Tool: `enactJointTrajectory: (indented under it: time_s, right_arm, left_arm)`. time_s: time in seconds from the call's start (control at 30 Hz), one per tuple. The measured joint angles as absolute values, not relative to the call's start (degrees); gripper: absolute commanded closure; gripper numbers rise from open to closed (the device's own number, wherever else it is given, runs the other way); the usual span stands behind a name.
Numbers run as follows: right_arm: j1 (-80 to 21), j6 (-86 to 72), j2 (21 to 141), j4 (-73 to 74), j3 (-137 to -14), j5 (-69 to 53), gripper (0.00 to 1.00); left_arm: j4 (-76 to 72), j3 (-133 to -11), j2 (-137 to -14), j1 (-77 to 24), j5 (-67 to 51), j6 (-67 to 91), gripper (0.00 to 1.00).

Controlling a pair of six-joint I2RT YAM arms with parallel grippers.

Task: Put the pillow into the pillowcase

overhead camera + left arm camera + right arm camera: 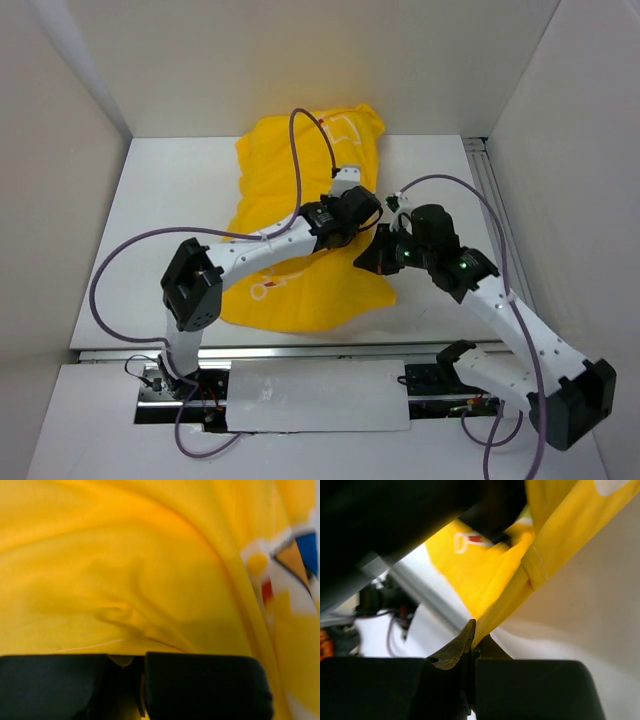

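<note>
Your left gripper point(139, 662) is pinching a small fold of the pillowcase point(150, 570), fingers nearly pressed together, with yellow cloth filling the view beyond them. The case is lying crumpled mid-table point(170, 200). Your right gripper point(472, 652) is clamping its hemmed edge between closed fingers, and the cloth is stretching upward from the tips.

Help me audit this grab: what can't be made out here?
- Pillow: in no view; the pillowcase may cover it.
- Left wrist: print blurred, cut by right edge.
- Top view: the left arm hides the pillowcase's middle.
- Right wrist: upper left blocked by a dark blurred shape.
</note>
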State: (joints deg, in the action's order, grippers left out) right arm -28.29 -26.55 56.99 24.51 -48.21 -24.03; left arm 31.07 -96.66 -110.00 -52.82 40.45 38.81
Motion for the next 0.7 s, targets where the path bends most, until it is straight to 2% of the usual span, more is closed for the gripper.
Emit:
enactJointTrajectory:
  time_s: [0.13, 0.33, 0.37, 0.43, 0.47, 0.5, 0.53, 0.57, 0.6, 0.7]
  right_arm:
    - [-29.2, -29.1, 49.9, 30.4, -48.5, -25.6, 1.00]
    - [-29.2, -29.6, 49.1, 37.1, -51.1, -24.9, 1.00]
    - [-29.3, -29.3, 49.5, 38.3, -51.5, -24.7, 0.93]
    - [-29.7, -28.8, 50.4, 40.0, -51.9, -24.7, 0.65]
    - [-30.0, -28.4, 51.0, 41.1, -52.2, -25.3, 0.61]
    - [-30.3, -27.5, 51.5, 42.2, -52.9, -25.7, 0.58]
    - [-30.6, -26.7, 52.1, 42.9, -53.7, -25.9, 0.42]
    - [-30.7, -26.2, 52.6, 43.4, -54.5, -26.0, 0.33]
    - [-30.9, -24.7, 53.1, 43.8, -55.4, -25.8, 0.22]
    - [-30.9, -23.0, 54.0, 43.9, -57.1, -24.0, 0.15]
  left_arm:
    - [33.3, -100.7, -114.6, -52.6, 41.2, 42.6, 1.00]
    - [33.2, -97.3, -115.0, -50.0, 35.6, 46.9, 1.00]
    - [31.8, -93.4, -113.2, -49.8, 34.7, 46.7, 0.96]
    - [29.5, -88.0, -109.8, -49.9, 32.8, 45.4, 0.74]
    - [28.8, -85.4, -108.0, -50.2, 31.6, 44.5, 0.47]
    - [28.3, -82.6, -105.8, -50.5, 30.9, 43.1, 0.31]
    - [27.6, -79.8, -103.5, -51.0, 30.3, 42.3, 0.08]
    - [27.4, -77.4, -101.1, -51.5, 29.7, 41.4, 0.01]
    - [27.1, -74.7, -98.4, -52.0, 29.2, 41.3, 0.01]
    - [27.7, -68.7, -89.5, -52.6, 28.2, 41.4, 0.01]
